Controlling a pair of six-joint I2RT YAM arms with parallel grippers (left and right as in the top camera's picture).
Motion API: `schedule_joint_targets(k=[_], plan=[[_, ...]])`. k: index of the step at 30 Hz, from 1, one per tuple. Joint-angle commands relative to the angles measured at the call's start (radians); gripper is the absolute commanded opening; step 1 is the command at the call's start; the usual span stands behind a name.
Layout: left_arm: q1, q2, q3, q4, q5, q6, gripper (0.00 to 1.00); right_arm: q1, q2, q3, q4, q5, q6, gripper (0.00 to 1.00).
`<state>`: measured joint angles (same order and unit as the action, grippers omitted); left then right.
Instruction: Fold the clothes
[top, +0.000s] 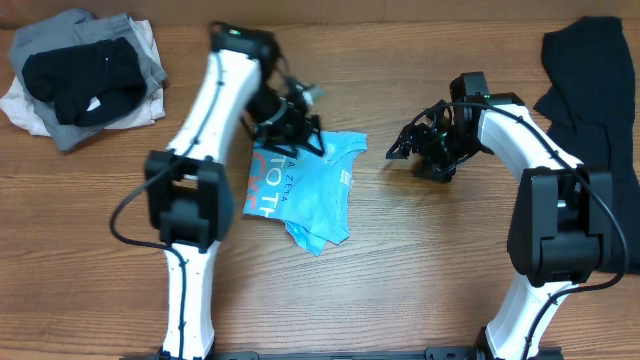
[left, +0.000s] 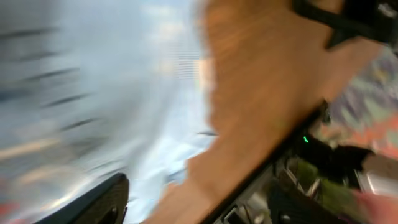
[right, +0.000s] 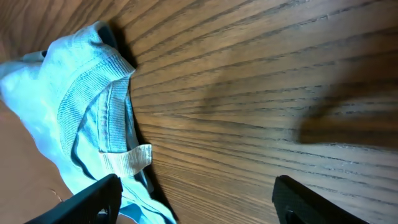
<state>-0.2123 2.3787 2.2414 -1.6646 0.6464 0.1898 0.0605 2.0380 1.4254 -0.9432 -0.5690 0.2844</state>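
Bunched blue shirt (top: 300, 195) on the table (top: 400, 290). At the shirt's far edge the left gripper (top: 300, 135), jaws blurred but open, empty. Beside the shirt the right gripper (top: 402, 142), jaws wide, empty. Best spread the shirt flat first. Farther off, black garment (top: 590, 80).

Brown wood-grain table (top: 420, 260) fills the view, evenly lit.

The white-and-black left arm (top: 215, 100) stretches from the near edge toward the far edge, its black two-finger left gripper (top: 292, 128) blurred but open. The right arm (top: 520, 135) bends inward, the right gripper (top: 398, 148) spread wide.
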Motion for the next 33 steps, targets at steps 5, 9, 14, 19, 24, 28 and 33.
schedule_joint_targets(k=[5,9,14,19,24,28,33], plan=[[0.271,-0.024,-0.023,0.039,-0.077,-0.006,0.94,0.006,-0.037,0.023,0.008,-0.002,0.000,0.83],[0.335,-0.024,-0.092,0.080,-0.023,0.027,0.98,0.006,-0.037,0.023,0.022,-0.002,0.000,0.83],[0.346,-0.024,-0.249,0.182,0.012,0.039,1.00,0.006,-0.037,0.023,0.022,-0.002,0.000,0.83],[0.324,-0.024,-0.357,0.280,0.035,0.038,0.99,0.006,-0.037,0.023,0.022,-0.002,0.000,0.83],[0.296,-0.023,-0.443,0.381,0.064,0.030,0.99,0.006,-0.037,0.023,0.022,-0.002,0.000,0.83],[0.272,-0.023,-0.504,0.455,0.057,0.011,1.00,0.006,-0.037,0.023,0.022,-0.002,0.000,0.83],[0.230,-0.023,-0.571,0.533,0.057,-0.031,0.99,0.006,-0.037,0.023,0.021,-0.002,0.000,0.83]])
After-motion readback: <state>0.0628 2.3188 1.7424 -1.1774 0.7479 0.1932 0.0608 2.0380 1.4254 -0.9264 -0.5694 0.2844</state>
